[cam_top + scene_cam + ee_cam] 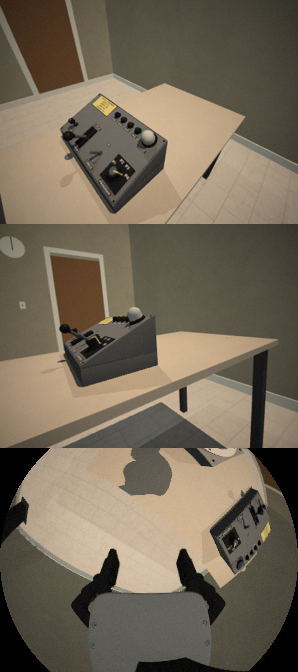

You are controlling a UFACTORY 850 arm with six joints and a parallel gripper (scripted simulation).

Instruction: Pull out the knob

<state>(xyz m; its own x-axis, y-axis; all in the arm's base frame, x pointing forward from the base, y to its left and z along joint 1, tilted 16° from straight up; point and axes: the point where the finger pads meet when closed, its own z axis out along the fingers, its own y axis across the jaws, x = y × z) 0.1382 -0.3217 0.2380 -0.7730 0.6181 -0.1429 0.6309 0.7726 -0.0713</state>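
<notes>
The grey sloped console [128, 151] [133, 341] stands on the table [199, 120] [206, 347]. A white round knob [148, 137] [134, 313] sits at the panel's upper right corner; its label is too small to read. The panel also carries a row of small dark buttons [126, 122], a black ball-topped lever [68, 135] [64, 328], a toggle [70, 121] and a rotary selector with a yellow pointer [114, 173]. My gripper [148, 555] shows only in the wrist view. It is open and empty, high above the table edge, far from the console [242, 534], which lies small at the right.
The table's far edge and right corner drop to a tiled floor [253, 187]. A door [78, 291] is in the back wall. The arm's shadow [147, 471] falls on the table in the wrist view.
</notes>
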